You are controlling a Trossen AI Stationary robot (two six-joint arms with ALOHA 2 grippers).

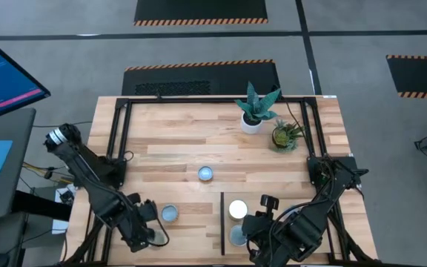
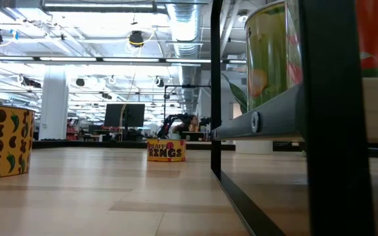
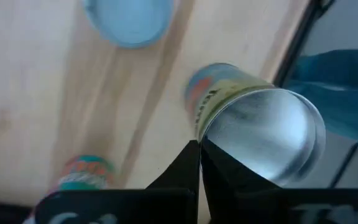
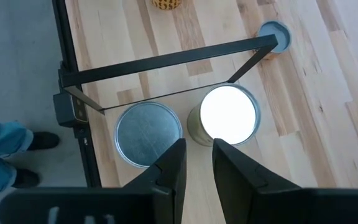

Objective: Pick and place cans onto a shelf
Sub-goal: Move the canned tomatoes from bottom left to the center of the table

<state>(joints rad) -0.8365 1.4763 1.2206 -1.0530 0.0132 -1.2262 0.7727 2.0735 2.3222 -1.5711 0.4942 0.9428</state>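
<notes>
We see the left gripper [image 3: 199, 163] at the table's near-left corner, fingers pressed together on the rim of a tipped can [image 3: 253, 127]. The right gripper [image 4: 197, 163] hangs slightly parted, empty, over two upright cans [image 4: 148, 132] on the shelf [image 1: 288, 204]. Three more cans [image 1: 206, 173] stand on the tabletop [image 1: 176, 133].

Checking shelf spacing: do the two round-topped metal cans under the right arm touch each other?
Apart. The right wrist view shows bare wood between the grey-topped can and the bright white-topped can.
</notes>
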